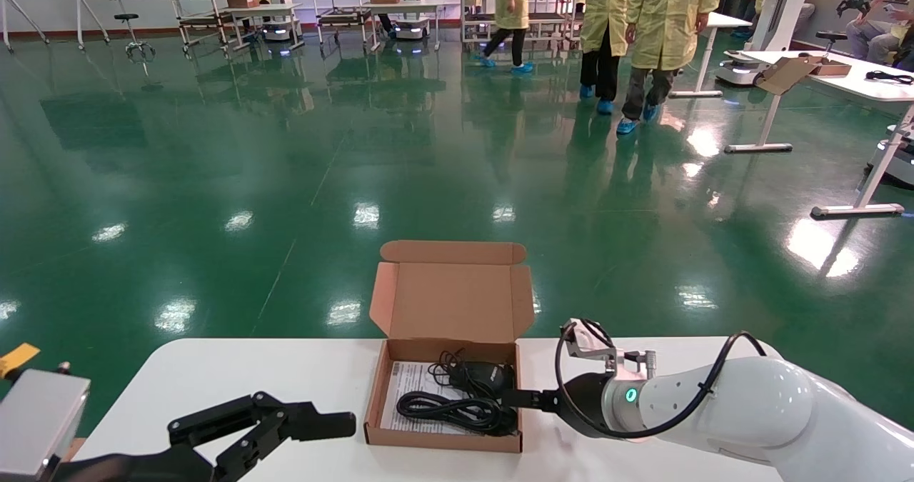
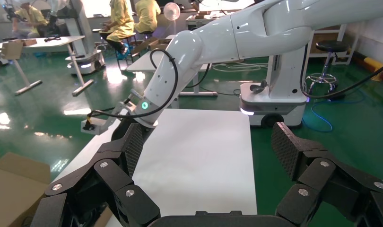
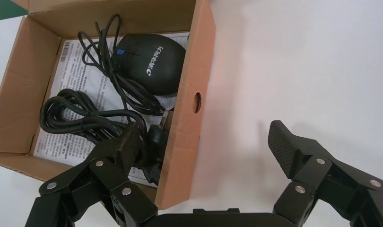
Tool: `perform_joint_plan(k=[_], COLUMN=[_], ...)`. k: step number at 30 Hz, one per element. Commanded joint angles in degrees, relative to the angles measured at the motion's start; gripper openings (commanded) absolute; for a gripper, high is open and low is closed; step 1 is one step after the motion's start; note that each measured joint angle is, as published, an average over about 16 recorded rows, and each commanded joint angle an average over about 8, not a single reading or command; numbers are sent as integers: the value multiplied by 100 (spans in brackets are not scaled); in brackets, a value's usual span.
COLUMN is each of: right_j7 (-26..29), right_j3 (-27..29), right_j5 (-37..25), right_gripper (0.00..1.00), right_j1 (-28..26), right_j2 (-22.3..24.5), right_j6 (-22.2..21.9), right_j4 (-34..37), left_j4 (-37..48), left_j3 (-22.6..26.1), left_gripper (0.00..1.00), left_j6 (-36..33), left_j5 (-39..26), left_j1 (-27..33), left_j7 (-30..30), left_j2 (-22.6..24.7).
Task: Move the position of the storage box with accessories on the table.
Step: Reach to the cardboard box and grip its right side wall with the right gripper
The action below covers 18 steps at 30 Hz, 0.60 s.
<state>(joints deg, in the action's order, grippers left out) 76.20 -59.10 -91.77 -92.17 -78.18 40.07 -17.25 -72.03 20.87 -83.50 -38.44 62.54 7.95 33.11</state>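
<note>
The storage box (image 1: 443, 435) sits open on the white table (image 1: 250, 375), its flap lid standing up at the back. Inside lie a black mouse (image 1: 480, 376), its coiled cable (image 1: 446, 407) and a white printed sheet (image 1: 408, 385). My right gripper (image 1: 525, 398) is open and straddles the box's right wall (image 3: 189, 94): one finger (image 3: 128, 146) is inside over the cable (image 3: 81, 118), the other (image 3: 286, 144) is outside above the table. The mouse (image 3: 154, 61) lies just ahead of it. My left gripper (image 1: 321, 428) is open and empty, left of the box.
The table's far edge runs just behind the box, with green floor beyond. Several people in yellow coats (image 1: 664, 18) walk at the back. White desks (image 1: 857, 82) stand at the far right. The left wrist view shows bare tabletop (image 2: 199, 156) and my right arm (image 2: 180, 71).
</note>
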Motion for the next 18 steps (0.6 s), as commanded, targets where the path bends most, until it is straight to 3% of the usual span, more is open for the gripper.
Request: perform_joint_plan(k=[1, 3, 18], right_j7=[17, 22, 8], right_j3=[-61, -117, -480], right_j5=[25, 61, 349], right_gripper=[10, 0, 0], right_j1=[17, 47, 120], right_j2=[-1, -1, 7], right_j6=[-55, -117, -405], right_j4=[-39, -69, -90], left_j4=[0, 0, 0], left_j3=[0, 0, 1], left_gripper=[100, 100, 100], left_j6=[0, 0, 0], left_j5=[0, 0, 0], left_j1=[0, 0, 0], left_j7=[0, 0, 0], left_j2=[0, 0, 0])
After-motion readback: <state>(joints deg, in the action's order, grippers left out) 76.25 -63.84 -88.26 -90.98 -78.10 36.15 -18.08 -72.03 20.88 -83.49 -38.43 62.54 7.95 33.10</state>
